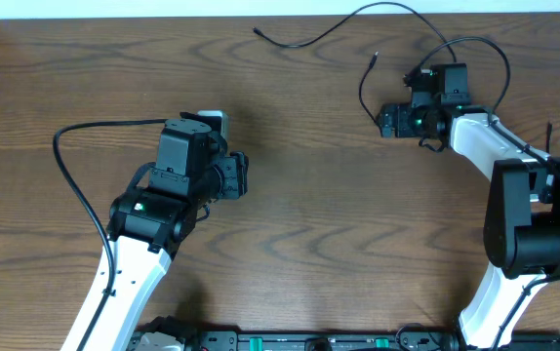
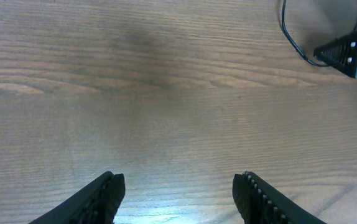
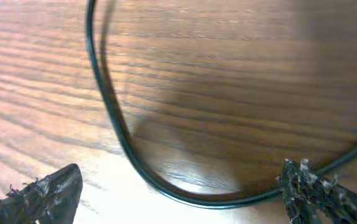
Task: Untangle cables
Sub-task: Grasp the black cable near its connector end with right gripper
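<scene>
A thin black cable [image 1: 309,39] runs along the far edge from a plug end at the middle back toward the right arm. A second thin black strand [image 1: 363,93] with a small plug end loops down to my right gripper [image 1: 385,122]. In the right wrist view this black cable [image 3: 113,118] curves on the table between my open right gripper's fingertips [image 3: 181,186], which do not grip it. My left gripper [image 1: 239,175] is open and empty over bare wood [image 2: 180,183]. The small white thing at the left wrist is its camera.
The wooden table [image 1: 309,234] fills the view. A thicker black arm cable [image 1: 65,166] loops left of the left arm. In the left wrist view the right gripper [image 2: 346,53] and a black cable [image 2: 288,34] sit at the upper right.
</scene>
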